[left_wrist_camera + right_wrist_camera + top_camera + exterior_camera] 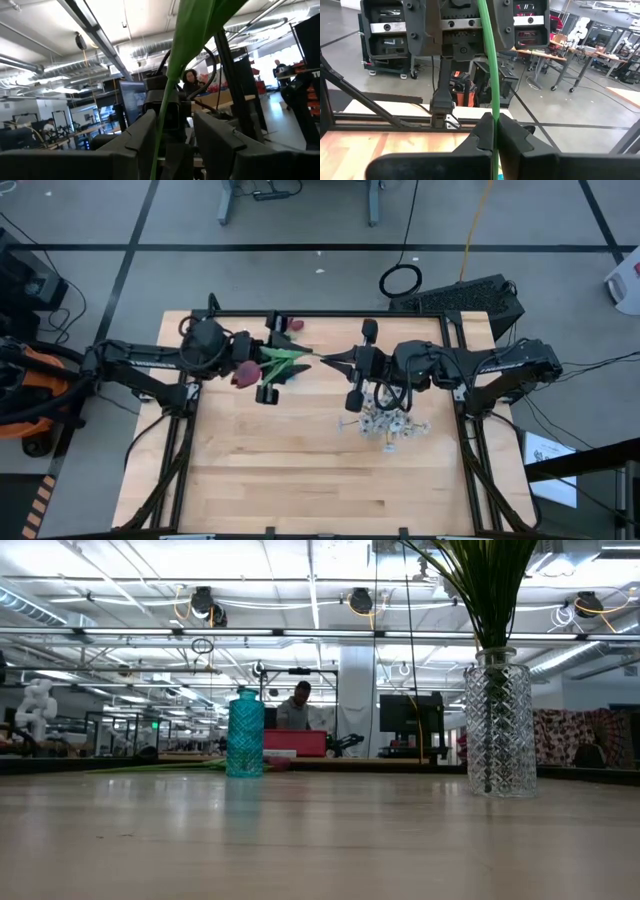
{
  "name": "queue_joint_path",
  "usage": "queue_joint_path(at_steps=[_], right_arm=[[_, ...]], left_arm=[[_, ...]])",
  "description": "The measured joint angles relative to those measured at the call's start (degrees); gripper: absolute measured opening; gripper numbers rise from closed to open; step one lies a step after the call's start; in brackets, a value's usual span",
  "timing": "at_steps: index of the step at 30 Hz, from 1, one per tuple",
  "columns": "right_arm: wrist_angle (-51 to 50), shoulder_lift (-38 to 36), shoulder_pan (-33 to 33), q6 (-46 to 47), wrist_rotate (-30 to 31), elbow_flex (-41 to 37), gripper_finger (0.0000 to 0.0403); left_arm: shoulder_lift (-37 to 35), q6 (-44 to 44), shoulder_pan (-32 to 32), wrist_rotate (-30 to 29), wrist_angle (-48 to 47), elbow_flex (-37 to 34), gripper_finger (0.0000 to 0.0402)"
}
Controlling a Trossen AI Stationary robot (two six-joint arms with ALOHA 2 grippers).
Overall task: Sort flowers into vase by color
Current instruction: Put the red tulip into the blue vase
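we see, from above, the two dark arms meeting over the far half of the pale wooden table [300,470]. between them lies a dark red tulip-like artificial flower with a green stem and leaves [268,364], held level in the air, its bud toward the left arm and its stem end toward the right one.

the right gripper [330,359] is pinched fully together on the thin green stem; in its own wrist view the stem [489,75] runs straight up out of the closed fingers [512,135].

the left gripper [262,352] is around the leafy end near the bud. in its wrist view its two dark fingers [140,135] stand partly apart with the green stem and leaf [172,80] passing between them; we cannot tell whether they press on it or merely flank it.

on the table under the right arm stands a spray of tiny white blossoms [385,425] in a clear glass vase.

in the low view a teal ribbed glass vase [245,735] stands on the left and a clear cut-glass vase [499,720] holding green stems on the right, well apart. a person [297,705] is in the room behind.
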Motion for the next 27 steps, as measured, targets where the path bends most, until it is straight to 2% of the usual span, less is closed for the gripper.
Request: queue_joint_path(at_steps=[23,27], right_arm=[[-0.11,-0.01,0.0,0.24,-0.16,0.0,0.0],[-0.13,-0.01,0.0,0.24,-0.2,0.0,0.0]], left_arm=[[0.46,0.05,0.0,-0.08,2.74,0.0,0.0138],[0.79,0.08,0.0,-0.07,3.3,0.0,0.0125]])
